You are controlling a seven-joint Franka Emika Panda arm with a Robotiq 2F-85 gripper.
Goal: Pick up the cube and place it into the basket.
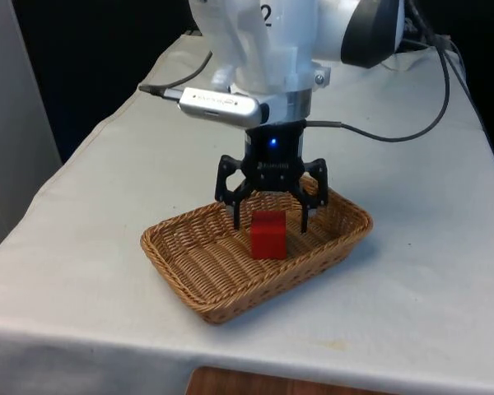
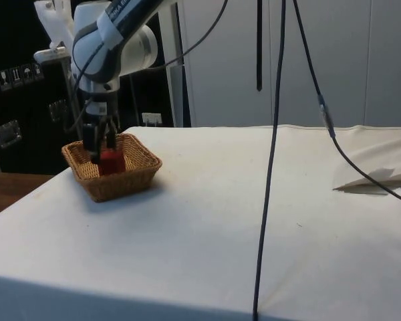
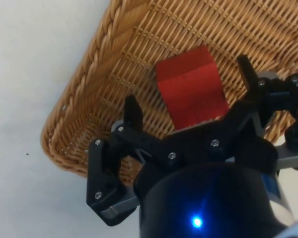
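**Red cube sitting in the basket as gripper hangs open over it**

A red cube (image 1: 268, 234) is resting on the woven floor of a shallow wicker basket (image 1: 185, 271) while the robot's black gripper (image 1: 270, 220) is hovering directly above it with its two fingers spread wide to either side. In the front view, the fingertips are reaching down to about the level of the cube's top on either side, with a visible gap between each finger and the block. The wrist view is showing the cube (image 3: 191, 88) lying flat against the basket's weave (image 3: 84, 74), between the released fingers (image 3: 134, 111) and apart from both of them. From the side, the gripper (image 2: 99, 148) is standing over the basket (image 2: 120, 184), which is sitting near one end of a counter (image 2: 254, 221) draped in white cloth, with the cube (image 2: 111, 162) showing red above the rim.

Judging by how things are lying, the placing itself appears to be done: the cube is inside the basket, standing on its own and no longer carried. What seems to be remaining is only for the arm to lift clear without brushing the block or catching the basket's rim. Dark cables (image 2: 274, 154) are hanging across the side view in the foreground, well apart from the basket.
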